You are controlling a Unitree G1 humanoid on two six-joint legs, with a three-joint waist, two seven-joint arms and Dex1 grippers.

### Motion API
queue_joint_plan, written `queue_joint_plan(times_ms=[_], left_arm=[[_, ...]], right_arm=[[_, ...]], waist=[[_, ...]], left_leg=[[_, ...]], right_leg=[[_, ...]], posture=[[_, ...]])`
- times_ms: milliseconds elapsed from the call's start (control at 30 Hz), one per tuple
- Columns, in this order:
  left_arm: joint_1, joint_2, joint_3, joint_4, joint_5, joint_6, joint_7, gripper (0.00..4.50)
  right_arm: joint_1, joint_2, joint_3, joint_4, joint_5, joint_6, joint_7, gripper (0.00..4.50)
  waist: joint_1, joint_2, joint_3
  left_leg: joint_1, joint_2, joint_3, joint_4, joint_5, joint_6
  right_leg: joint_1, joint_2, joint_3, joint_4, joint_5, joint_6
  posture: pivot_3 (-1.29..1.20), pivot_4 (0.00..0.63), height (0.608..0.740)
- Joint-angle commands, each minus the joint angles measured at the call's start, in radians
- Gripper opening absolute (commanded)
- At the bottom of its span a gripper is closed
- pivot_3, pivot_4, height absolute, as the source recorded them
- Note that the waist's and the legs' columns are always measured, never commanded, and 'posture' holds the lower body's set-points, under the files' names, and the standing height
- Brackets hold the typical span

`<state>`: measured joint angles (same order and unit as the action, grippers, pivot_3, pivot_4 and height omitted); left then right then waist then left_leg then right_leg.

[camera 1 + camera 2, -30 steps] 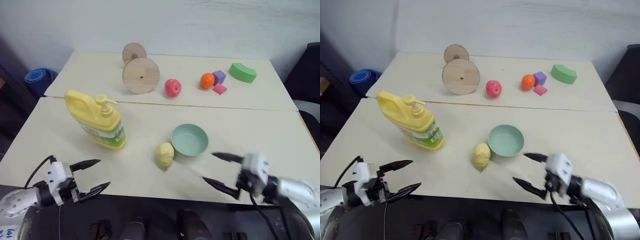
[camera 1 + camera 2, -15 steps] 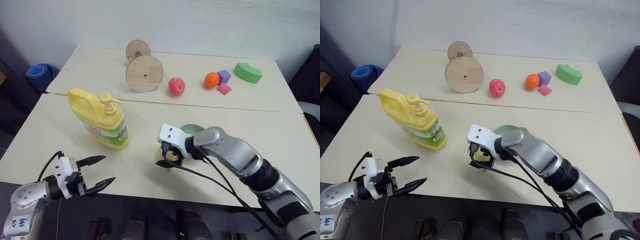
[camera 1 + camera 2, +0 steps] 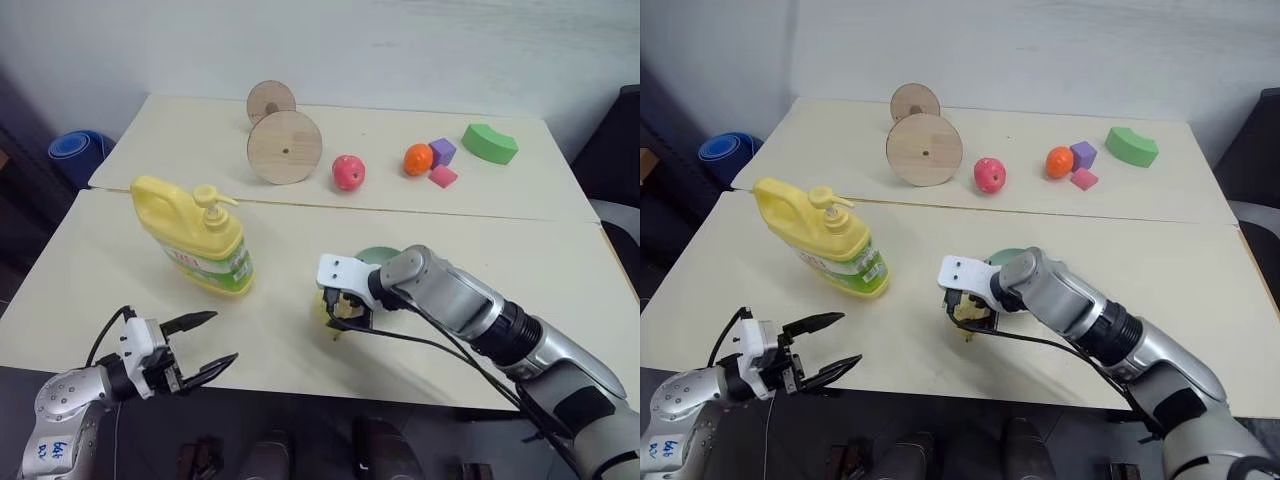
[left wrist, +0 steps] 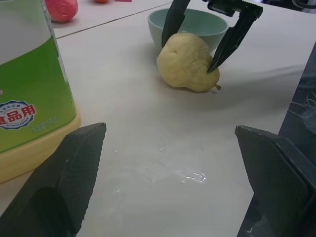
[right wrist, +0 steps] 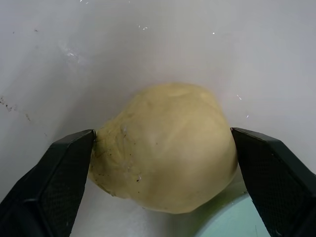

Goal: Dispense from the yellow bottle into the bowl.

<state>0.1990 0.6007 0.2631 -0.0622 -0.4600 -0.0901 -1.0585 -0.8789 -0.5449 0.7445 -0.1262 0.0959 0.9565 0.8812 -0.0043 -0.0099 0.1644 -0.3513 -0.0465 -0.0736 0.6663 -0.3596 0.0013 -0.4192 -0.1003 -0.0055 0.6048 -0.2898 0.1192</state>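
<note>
the yellow bottle (image 3: 196, 238) stood upright on the counter (image 3: 560, 270), ahead of the open, empty left gripper (image 3: 197, 345), the nearer one. the right gripper (image 3: 344, 314) straddled the pear (image 4: 190, 62) with its jaws apart, not clamped. the bowl (image 4: 188, 22) sat just behind the pear, right of the bottle.

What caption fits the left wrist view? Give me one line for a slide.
Right gripper open astride the pear beside the bowl; yellow bottle stands untouched nearby.
</note>
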Motion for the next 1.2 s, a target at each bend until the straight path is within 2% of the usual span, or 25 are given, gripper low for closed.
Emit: queue_joint_plan(times_ms=[33, 267, 367, 600, 867, 933, 1000, 1100, 1200], left_arm=[[-0.01, -0.005, 0.001, 0.006, 0.006, -0.025, 0.006, 4.49], [-0.026, -0.008, -0.01, 0.014, 0.007, -0.031, 0.011, 4.5], [-0.035, -0.006, -0.013, 0.026, 0.009, -0.034, 0.006, 4.5], [-0.071, -0.008, -0.033, 0.059, 0.018, -0.042, -0.001, 4.5], [-0.077, -0.005, -0.04, 0.023, -0.002, -0.014, 0.012, 4.5], [-0.064, 0.015, -0.055, -0.064, -0.062, 0.064, -0.011, 4.5], [-0.051, 0.04, -0.07, -0.145, -0.109, 0.135, -0.035, 4.5], [-0.068, 0.06, -0.08, -0.236, -0.176, 0.229, -0.035, 4.5], [-0.11, 0.059, -0.089, -0.274, -0.221, 0.299, -0.022, 4.5]], right_arm=[[-0.005, 0.02, 0.006, 0.022, -0.027, -0.022, 0.016, 4.32], [-0.001, 0.053, -0.02, 0.059, -0.044, -0.08, 0.048, 2.85], [-0.001, 0.066, -0.08, 0.039, -0.01, -0.077, 0.064, 2.85], [0.019, 0.038, -0.104, 0.033, -0.014, -0.144, 0.106, 2.85], [0.06, 0.064, -0.369, -0.104, 0.196, -0.177, 0.167, 2.85], [0.088, -0.038, -0.579, -0.136, 0.301, -0.134, 0.206, 2.85], [0.127, -0.149, -0.716, -0.129, 0.345, -0.117, 0.226, 2.85], [0.265, -0.361, -0.827, 0.002, 0.266, -0.216, 0.24, 2.85], [0.393, -0.449, -0.914, 0.226, 0.206, -0.387, 0.225, 2.85]], waist=[[0.0, 0.0, 0.0], [0.0, 0.0, 0.0], [0.0, 0.0, 0.0], [-0.001, 0.0, 0.0], [0.0, 0.0, 0.0], [0.005, 0.0, 0.0], [0.024, 0.001, 0.001], [0.038, 0.001, 0.001], [0.03, 0.001, 0.001]], left_leg=[[0.0, 0.0, 0.0, 0.0, 0.0, 0.0], [0.0, 0.0, 0.0, 0.0, 0.0, 0.0], [0.0, 0.0, 0.0, 0.0, 0.0, 0.0], [0.0, 0.0, 0.0, 0.0, 0.0, 0.0], [-0.001, 0.001, 0.0, 0.0, 0.0, -0.001], [-0.001, 0.0, 0.0, 0.0, 0.0, 0.0], [-0.003, -0.001, -0.004, 0.001, 0.0, 0.001], [-0.003, -0.004, -0.011, 0.0, -0.001, 0.004], [-0.002, -0.006, -0.01, -0.001, -0.002, 0.006]], right_leg=[[0.0, 0.0, 0.0, 0.0, 0.0, 0.0], [0.0, 0.0, -0.001, 0.001, 0.0, 0.0], [0.0, 0.0, -0.001, 0.001, 0.0, 0.0], [-0.001, 0.0, -0.001, 0.001, 0.0, 0.0], [-0.001, 0.0, -0.001, 0.001, 0.0, 0.0], [-0.001, 0.0, -0.001, 0.001, 0.0, 0.0], [0.001, -0.002, -0.001, -0.001, 0.0, 0.0], [0.008, -0.007, -0.003, -0.013, 0.001, -0.001], [0.009, -0.009, -0.004, -0.013, 0.0, -0.001]], posture=[[0.0, 0.15, 0.74], [0.0, 0.15, 0.74], [0.0, 0.15, 0.74], [0.0, 0.15, 0.74], [0.0, 0.15, 0.74], [0.0, 0.15, 0.74], [0.0, 0.15, 0.74], [0.0, 0.15, 0.74], [0.0, 0.15, 0.74]])
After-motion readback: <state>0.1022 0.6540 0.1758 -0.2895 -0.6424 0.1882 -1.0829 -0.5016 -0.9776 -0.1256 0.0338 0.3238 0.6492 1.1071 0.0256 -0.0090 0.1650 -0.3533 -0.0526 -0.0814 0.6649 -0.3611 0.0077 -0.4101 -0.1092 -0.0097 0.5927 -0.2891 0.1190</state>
